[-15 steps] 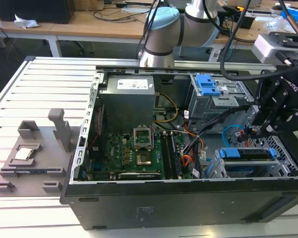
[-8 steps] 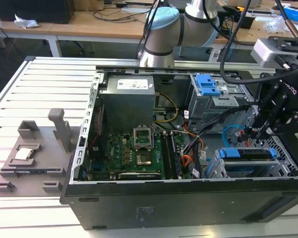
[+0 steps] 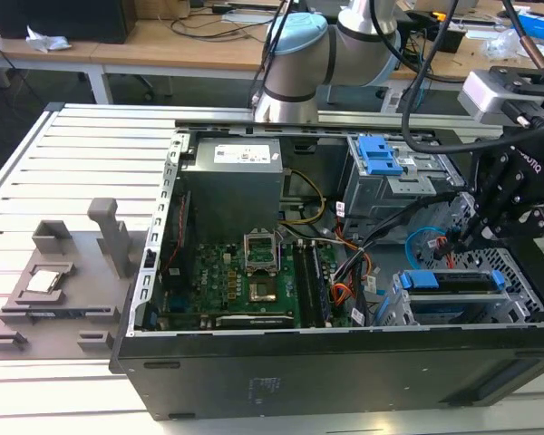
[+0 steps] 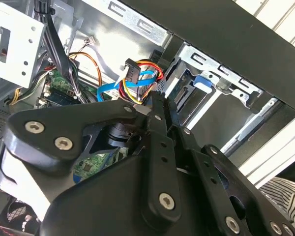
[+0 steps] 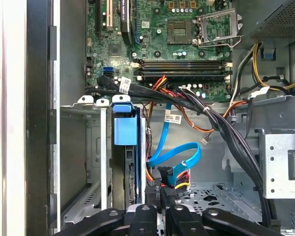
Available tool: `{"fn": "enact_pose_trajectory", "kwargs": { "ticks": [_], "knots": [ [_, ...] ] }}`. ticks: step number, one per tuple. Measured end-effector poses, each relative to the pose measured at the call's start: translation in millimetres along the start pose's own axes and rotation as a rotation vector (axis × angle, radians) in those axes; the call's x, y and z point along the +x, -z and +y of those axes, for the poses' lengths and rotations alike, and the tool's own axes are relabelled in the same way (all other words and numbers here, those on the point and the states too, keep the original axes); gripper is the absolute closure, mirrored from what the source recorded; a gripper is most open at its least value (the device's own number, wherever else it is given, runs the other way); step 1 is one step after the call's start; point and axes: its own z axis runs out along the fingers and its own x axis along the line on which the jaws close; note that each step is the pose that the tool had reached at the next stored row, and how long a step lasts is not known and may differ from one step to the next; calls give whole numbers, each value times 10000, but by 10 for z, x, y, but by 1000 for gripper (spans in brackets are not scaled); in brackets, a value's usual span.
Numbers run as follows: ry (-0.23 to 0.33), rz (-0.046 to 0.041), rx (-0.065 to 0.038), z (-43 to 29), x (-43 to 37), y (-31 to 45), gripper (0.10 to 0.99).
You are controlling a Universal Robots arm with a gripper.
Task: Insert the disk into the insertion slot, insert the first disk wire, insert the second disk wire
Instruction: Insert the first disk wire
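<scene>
At 3 o'clock in the exterior view, gripper (image 3: 460, 240): black, hanging inside the open case (image 3: 344, 372), tips pointing toward 7 o'clock.
gripper state: fingers (image 5: 154, 196) drawn together in both wrist views (image 4: 157, 101). I can't tell if anything is pinched between them.
disk (image 3: 449, 283): at 6 o'clock of the gripper in the exterior view, standing on edge in a bay. The blue carrier edge faces the case interior, and I see its blue tab in the first wrist view (image 5: 126, 130).
insertion slot (image 3: 392, 306): low grey cage at 4 o'clock of the exterior view, against the case's near wall, holding the disk.
blue flat cable (image 5: 179, 152): loops from the board side to a black plug right at the fingertips. It also shows in the second wrist view (image 4: 110, 89), and just beside the tips in the exterior view (image 3: 420, 243).
power plug (image 4: 130, 69): black, with red, yellow and orange wires, loose just past the tips and not in the disk.
taller cage (image 3: 408, 181): at 11 o'clock of the gripper, with a blue clip (image 3: 378, 156) on top.
motherboard (image 3: 245, 281): at 9 o'clock of the disk.
table (image 3: 72, 145): slatted, under the case.
</scene>
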Motion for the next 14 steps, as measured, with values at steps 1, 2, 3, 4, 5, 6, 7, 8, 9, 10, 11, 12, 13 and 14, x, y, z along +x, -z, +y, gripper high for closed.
{"fn": "enact_pose_trajectory", "kwargs": {
  "ticks": [1,2,3,4,5,6,7,8,9,10,11,12,13,14],
  "knots": [
    [1,4,0,-1,18,1,922],
    [2,3,0,-1,40,1,922],
    [0,3,0,-1,68,0,922],
    [0,7,1,-2,121,-1,922],
    [0,8,0,-2,145,-1,922],
    [0,9,0,-2,166,-2,922],
    [0,12,1,-3,203,-3,922],
    [0,18,0,-3,234,-3,922],
    [0,21,1,-3,243,-4,922],
    [-1,23,1,-3,251,-4,922],
    [0,25,1,-3,256,-6,922],
    [-1,27,1,-4,256,-6,922],
    [-1,28,0,-9,256,-10,922],
    [-1,27,0,-16,256,-18,922]
  ]
}}
